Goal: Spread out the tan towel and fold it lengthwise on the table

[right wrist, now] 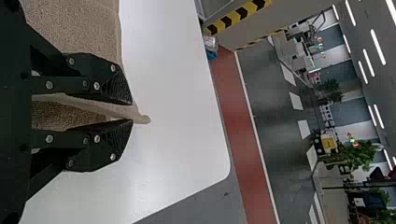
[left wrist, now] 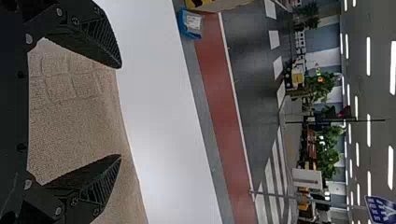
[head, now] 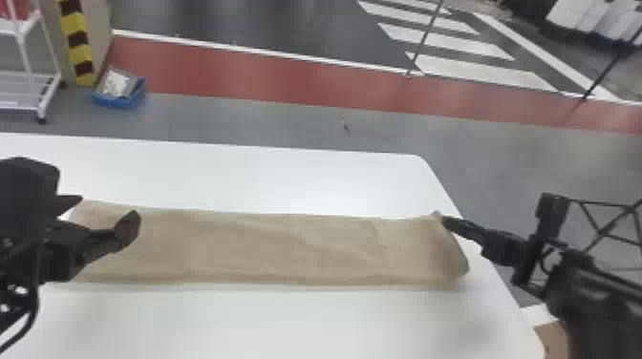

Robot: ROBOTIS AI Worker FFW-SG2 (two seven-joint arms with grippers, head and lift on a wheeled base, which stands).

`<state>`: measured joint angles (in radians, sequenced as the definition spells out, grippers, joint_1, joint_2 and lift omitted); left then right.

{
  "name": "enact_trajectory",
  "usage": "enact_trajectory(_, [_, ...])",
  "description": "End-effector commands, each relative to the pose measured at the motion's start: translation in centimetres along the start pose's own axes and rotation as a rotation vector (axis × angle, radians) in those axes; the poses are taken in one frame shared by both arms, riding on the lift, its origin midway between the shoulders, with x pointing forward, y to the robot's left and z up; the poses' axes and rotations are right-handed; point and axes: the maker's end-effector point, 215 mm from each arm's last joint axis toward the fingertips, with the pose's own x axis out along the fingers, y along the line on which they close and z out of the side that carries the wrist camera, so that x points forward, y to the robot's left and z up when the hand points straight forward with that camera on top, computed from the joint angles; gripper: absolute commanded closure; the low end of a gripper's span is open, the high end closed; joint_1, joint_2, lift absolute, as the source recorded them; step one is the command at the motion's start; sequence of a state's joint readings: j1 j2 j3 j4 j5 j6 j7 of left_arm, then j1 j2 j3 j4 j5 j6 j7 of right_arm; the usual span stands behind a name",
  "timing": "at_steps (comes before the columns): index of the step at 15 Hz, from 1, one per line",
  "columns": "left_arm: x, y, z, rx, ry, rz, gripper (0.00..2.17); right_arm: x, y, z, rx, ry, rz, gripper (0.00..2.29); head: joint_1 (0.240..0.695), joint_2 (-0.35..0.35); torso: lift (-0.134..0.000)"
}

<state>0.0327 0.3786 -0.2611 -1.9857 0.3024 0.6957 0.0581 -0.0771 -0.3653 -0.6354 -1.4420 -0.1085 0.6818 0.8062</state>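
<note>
I have the right claw point(head: 445, 221) opening to let go of a far corner of the tan towel point(head: 286, 248). From that claw the towel runs as a long strip across the table point(head: 239, 324) to beneath my left claw point(head: 109, 209), released, its fingers wide apart.

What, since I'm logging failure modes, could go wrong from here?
The right hand is still releasing the towel at its far right corner, so a pull there might drag the cloth askew or lift that end. The left hand is open over the other end, so it may not stop the towel sliding on the table.
</note>
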Motion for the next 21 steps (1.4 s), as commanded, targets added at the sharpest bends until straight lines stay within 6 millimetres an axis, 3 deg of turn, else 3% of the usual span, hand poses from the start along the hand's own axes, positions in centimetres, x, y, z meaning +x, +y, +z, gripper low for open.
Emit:
enact_trajectory(1, [-0.2, 0.1, 0.1, -0.001, -0.004, 0.003, 0.23, 0.4, 0.0, -0.9, -0.005, 0.013, -0.006, 0.41, 0.695, -0.350, -0.124])
enact_trajectory(2, [-0.2, 0.1, 0.2, -0.001, -0.005, 0.003, 0.23, 0.4, -0.1, -0.6, -0.032, -0.006, -0.008, 0.17, 0.695, -0.350, -0.124])
enact_trajectory(4, [-0.2, 0.1, 0.2, -0.003, -0.005, 0.004, 0.23, -0.2, -0.8, -0.8, -0.029, -0.012, -0.024, 0.07, 0.695, -0.350, -0.124])
enact_trajectory(10, [0.3, 1.8, 0.0, -0.016, -0.002, 0.027, 0.23, -2.4, -1.7, -3.0, -0.009, 0.022, -0.032, 0.16, 0.695, -0.350, -0.124])
enact_trajectory(12, [0.4, 2.1, 0.1, -0.014, -0.001, 0.026, 0.23, -2.5, -1.8, -3.1, -0.005, 0.030, -0.030, 0.22, 0.695, -0.350, -0.124])
enact_trajectory(21, [1.2, 3.8, -3.4, -0.056, 0.109, 0.022, 0.23, -1.6, -0.5, -3.2, -0.002, 0.055, 0.001, 0.32, 0.695, -0.350, -0.124])
